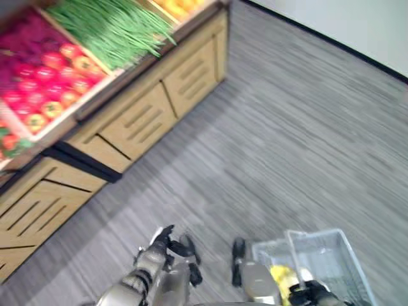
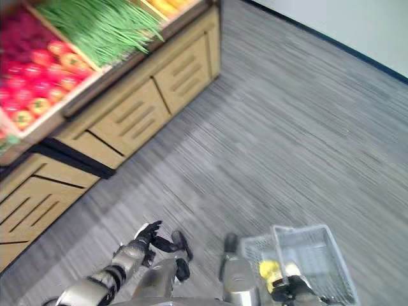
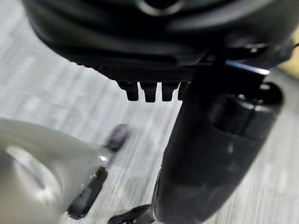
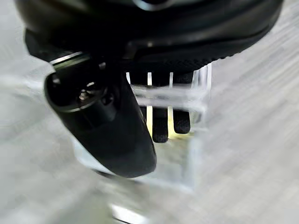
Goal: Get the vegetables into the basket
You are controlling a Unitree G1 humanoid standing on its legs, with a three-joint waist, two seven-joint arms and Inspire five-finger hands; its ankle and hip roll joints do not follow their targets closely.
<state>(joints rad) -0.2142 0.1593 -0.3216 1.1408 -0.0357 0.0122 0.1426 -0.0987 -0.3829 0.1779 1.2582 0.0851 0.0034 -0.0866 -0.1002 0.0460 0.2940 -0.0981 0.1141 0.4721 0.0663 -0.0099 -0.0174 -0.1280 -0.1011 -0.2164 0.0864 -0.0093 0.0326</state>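
Note:
A pale plastic basket (image 1: 331,245) hangs low at my right side above the floor. A yellow vegetable (image 1: 281,276) lies in it. My right hand (image 1: 308,294) is shut on the basket's handle (image 4: 168,100); in the right wrist view its fingers (image 4: 160,127) curl over that pale bar. My left hand (image 1: 157,247) hangs at the lower left with relaxed fingers and holds nothing; its thumb (image 3: 210,154) shows in the left wrist view. Red and orange vegetables (image 1: 44,73) and green beans (image 1: 115,25) lie in the stand's bins at the upper left, well away from both hands.
A wooden produce stand (image 1: 146,118) with slatted panels runs along the left side. Yellow produce (image 1: 178,5) fills its far bin. Grey striped floor (image 1: 287,140) spreads to the right, up to a pale wall with a dark skirting (image 1: 331,39).

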